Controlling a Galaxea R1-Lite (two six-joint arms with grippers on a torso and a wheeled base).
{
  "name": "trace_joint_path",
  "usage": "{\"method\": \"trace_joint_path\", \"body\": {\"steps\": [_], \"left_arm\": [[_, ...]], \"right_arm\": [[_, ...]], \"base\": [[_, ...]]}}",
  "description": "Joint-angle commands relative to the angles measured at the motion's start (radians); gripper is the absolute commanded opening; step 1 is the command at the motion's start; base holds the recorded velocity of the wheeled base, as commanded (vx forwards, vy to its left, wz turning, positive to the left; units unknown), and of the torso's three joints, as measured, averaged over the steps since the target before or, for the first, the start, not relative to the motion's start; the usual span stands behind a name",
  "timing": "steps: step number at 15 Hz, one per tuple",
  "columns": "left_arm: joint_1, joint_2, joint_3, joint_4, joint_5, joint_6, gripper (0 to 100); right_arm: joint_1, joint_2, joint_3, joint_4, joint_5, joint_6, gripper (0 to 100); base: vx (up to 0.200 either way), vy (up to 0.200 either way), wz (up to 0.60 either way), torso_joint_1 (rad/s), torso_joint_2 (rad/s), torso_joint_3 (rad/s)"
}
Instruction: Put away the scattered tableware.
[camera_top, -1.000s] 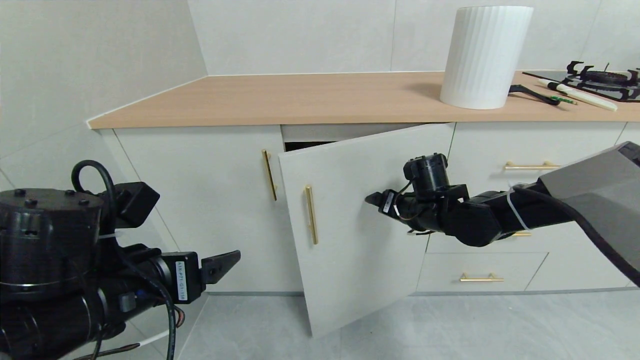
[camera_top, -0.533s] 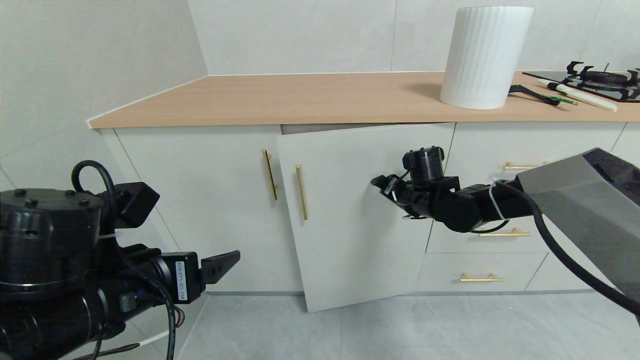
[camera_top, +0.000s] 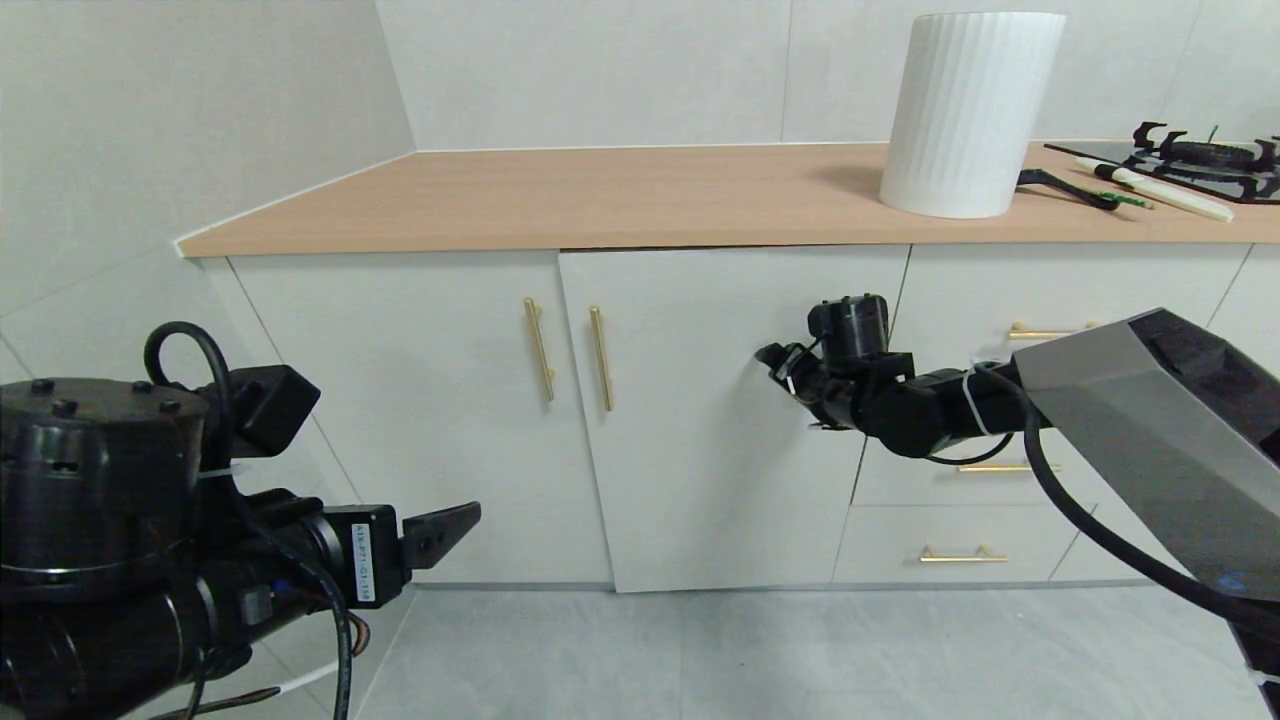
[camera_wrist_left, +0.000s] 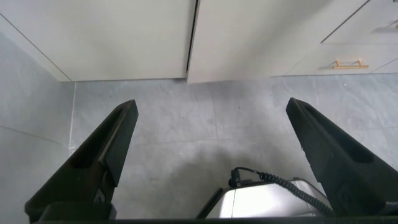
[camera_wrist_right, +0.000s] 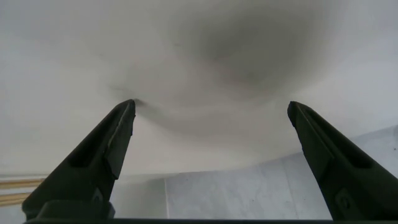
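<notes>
White cabinet door (camera_top: 700, 420) against right tool (camera_top: 772, 356), tips spread apart; left tool (camera_wrist_left: 210, 107) low, likewise apart.

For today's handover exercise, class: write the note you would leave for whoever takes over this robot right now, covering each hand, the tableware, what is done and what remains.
Right hand: open, empty, fingertips at the face of the cabinet door.
Left hand: open, empty, low on the left above the floor.
Things: the white ribbed holder stands on the counter; a black utensil and a white utensil lie beside it.
Done: cabinet door nearly shut.
Left: both utensils not yet put away.
</notes>
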Motion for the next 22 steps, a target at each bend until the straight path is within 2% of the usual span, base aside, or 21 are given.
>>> {"method": "trace_joint_path", "body": {"steps": [1, 6, 10, 13, 15, 16, 18, 21, 22], "left_arm": [[0.000, 0.002, 0.000, 0.000, 0.001, -0.001, 100], [0.000, 0.000, 0.000, 0.000, 0.001, -0.001, 100], [0.000, 0.000, 0.000, 0.000, 0.001, -0.001, 100], [0.000, 0.000, 0.000, 0.000, 0.001, -0.001, 100], [0.000, -0.003, 0.000, 0.000, 0.001, -0.001, 100], [0.000, -0.006, 0.000, 0.000, 0.001, -0.001, 100], [0.000, -0.014, 0.000, 0.000, 0.002, 0.001, 100], [0.002, -0.063, -0.002, 0.001, 0.004, 0.002, 100], [0.008, -0.123, 0.011, 0.004, 0.004, 0.002, 100]], "right_arm": [[-0.005, 0.024, -0.025, 0.001, -0.022, -0.001, 100], [-0.008, 0.037, -0.045, 0.002, -0.040, -0.001, 100], [-0.005, -0.034, 0.030, 0.007, -0.014, -0.001, 100], [0.005, -0.196, 0.256, -0.001, 0.162, -0.023, 100], [0.005, -0.305, 0.414, -0.058, 0.312, -0.125, 100], [0.006, -0.338, 0.467, -0.114, 0.338, -0.154, 100], [0.021, -0.404, 0.538, -0.167, 0.334, -0.185, 100], [0.029, -0.562, 0.653, -0.168, 0.314, -0.230, 100], [0.024, -0.693, 0.756, -0.171, 0.259, -0.279, 100]], "base": [[0.000, 0.000, 0.00, 0.000, 0.00, 0.000], [0.000, 0.000, 0.00, 0.000, 0.00, 0.000], [0.000, 0.000, 0.00, 0.000, 0.00, 0.000], [0.000, 0.000, 0.00, 0.000, 0.00, 0.000], [0.000, 0.000, 0.00, 0.000, 0.00, 0.000], [0.000, 0.000, 0.00, 0.000, 0.00, 0.000], [0.000, 0.000, 0.00, 0.000, 0.00, 0.000], [0.000, 0.000, 0.00, 0.000, 0.00, 0.000], [0.000, 0.000, 0.00, 0.000, 0.00, 0.000]]}}
